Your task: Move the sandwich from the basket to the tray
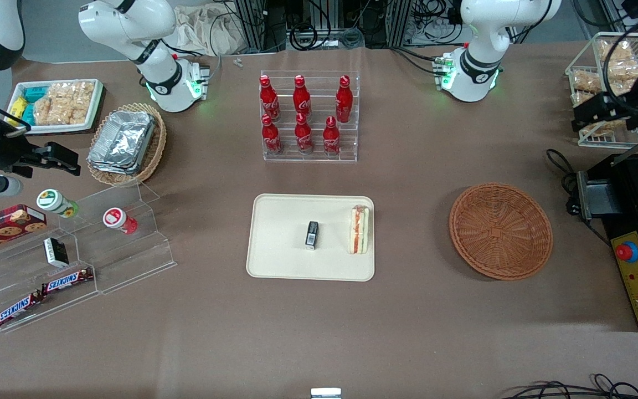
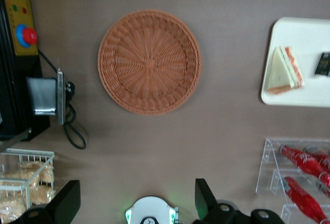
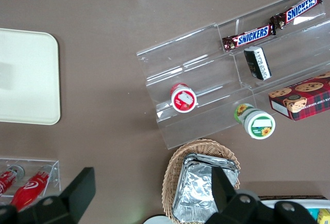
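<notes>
The sandwich (image 1: pixel 359 229) lies on the tray (image 1: pixel 274 260), on its edge toward the working arm's end of the table (image 1: pixel 319 332), with its red and green filling showing along one side. The basket (image 1: pixel 500 230) sits empty, well apart from the tray, so the task looks done. The sandwich is likely light and soft, easily squashed and apt to shed filling; if it had to be lifted again, a gentle hold across the two bread faces near the middle would suit it best. A small black packet (image 1: pixel 312 234) rests on the tray near the sandwich but apart from it. A clear rack of red bottles (image 1: pixel 305 116) stands farther from the front camera than the tray. The gripper (image 2: pixel 136 203) hangs high above the table near the basket, toward the working arm's end, its jaws spread wide and holding nothing. A black box with a red button (image 1: pixel 637 277) lies beside the basket; nothing blocks the way.
</notes>
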### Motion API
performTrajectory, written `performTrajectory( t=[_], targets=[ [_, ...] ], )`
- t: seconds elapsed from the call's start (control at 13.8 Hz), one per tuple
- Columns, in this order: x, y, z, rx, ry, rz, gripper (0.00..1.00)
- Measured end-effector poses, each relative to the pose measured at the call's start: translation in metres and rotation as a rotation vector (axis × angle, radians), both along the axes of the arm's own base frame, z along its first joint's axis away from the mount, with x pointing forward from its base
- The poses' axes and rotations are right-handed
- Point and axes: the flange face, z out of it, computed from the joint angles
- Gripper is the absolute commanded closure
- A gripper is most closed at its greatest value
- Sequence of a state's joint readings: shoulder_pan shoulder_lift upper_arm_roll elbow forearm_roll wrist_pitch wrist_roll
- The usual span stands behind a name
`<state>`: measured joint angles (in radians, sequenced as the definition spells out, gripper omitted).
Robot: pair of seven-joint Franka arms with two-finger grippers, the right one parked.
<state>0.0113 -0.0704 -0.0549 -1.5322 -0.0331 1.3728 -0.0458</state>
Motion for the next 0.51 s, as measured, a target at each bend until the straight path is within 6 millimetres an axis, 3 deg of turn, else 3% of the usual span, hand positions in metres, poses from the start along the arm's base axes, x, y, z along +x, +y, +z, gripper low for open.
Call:
performTrajectory(
  t=[0.22, 0.51],
  targets=[
    [-0.007, -0.021, -0.012, 0.017, 0.017, -0.034, 0.0],
    [-0.005, -0.025, -0.011, 0.018, 0.002, -0.041, 0.0]
  ],
)
